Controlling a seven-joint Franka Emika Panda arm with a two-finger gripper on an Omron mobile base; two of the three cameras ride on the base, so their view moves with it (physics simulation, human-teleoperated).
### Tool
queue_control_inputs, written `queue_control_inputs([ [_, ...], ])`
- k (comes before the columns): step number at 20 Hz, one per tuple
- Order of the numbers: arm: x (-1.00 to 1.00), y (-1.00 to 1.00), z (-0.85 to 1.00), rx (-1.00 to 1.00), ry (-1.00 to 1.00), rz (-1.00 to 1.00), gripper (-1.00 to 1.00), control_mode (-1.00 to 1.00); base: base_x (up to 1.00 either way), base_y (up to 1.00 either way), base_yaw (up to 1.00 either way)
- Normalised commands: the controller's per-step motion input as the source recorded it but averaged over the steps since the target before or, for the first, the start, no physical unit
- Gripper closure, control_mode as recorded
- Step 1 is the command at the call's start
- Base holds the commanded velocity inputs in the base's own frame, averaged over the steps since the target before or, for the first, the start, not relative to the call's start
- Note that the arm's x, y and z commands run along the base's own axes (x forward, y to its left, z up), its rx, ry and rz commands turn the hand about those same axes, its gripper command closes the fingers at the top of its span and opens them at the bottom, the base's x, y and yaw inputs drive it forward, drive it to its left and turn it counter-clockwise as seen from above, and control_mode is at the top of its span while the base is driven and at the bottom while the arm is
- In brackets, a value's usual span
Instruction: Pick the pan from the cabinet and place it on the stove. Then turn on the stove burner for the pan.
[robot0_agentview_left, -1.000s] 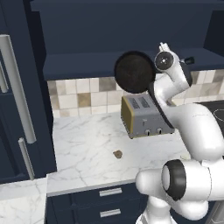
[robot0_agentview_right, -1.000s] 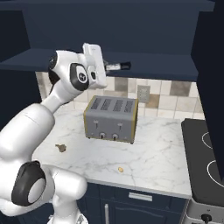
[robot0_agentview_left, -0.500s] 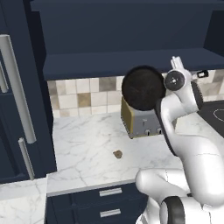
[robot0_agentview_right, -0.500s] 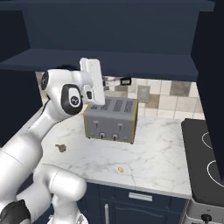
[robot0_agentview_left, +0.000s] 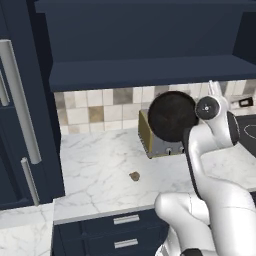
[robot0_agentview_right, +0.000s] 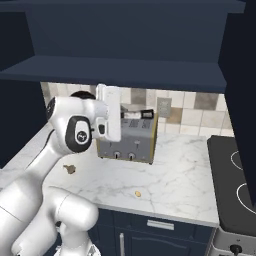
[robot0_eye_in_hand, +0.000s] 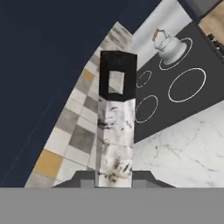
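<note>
The black round pan (robot0_agentview_left: 172, 116) hangs tilted in the air in front of the toaster, below the open navy cabinet shelf (robot0_agentview_left: 150, 72). My gripper (robot0_eye_in_hand: 113, 177) is shut on the pan's long handle (robot0_eye_in_hand: 115, 118), which runs away from the hand to its dark end with a hole. From the right, the handle (robot0_agentview_right: 139, 114) sticks out of the hand toward the stove (robot0_agentview_right: 235, 185), and the pan's rim (robot0_agentview_right: 82, 94) peeks from behind the arm. The black glass stove with white rings (robot0_eye_in_hand: 175, 92) lies off to the right, well apart from the pan.
A silver four-slot toaster (robot0_agentview_right: 127, 142) stands on the marble counter (robot0_agentview_left: 100, 170) behind the pan. A metal kettle (robot0_eye_in_hand: 168, 46) sits on a front burner. A small brown scrap (robot0_agentview_left: 134, 176) lies on the counter. A navy panel with long silver handles (robot0_agentview_left: 17, 100) stands at left.
The arm has swung right and down, carrying the pan from in front of the cabinet shelf to in front of the toaster. The grip on the handle is unchanged.
</note>
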Motion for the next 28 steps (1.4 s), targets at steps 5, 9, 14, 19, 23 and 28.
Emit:
queue_control_inputs([
  [5,-0.34,-0.29,-0.37,0.06,0.05,-0.16,1.00,-1.00,0.00,0.00,0.00],
  [9,-0.25,-0.30,-0.33,0.07,0.04,-0.15,1.00,-1.00,0.00,0.00,0.00],
  [14,-0.01,-0.13,-0.16,0.08,0.00,-0.10,1.00,-1.00,0.00,0.00,0.00],
  [19,0.00,-0.05,-0.09,0.07,0.01,-0.07,1.00,-1.00,0.00,0.00,0.00],
  [23,0.00,-0.02,-0.05,0.03,0.00,-0.05,1.00,-1.00,0.00,0.00,0.00],
  [28,0.00,0.00,-0.05,0.01,0.00,-0.04,1.00,-1.00,0.00,0.00,0.00],
])
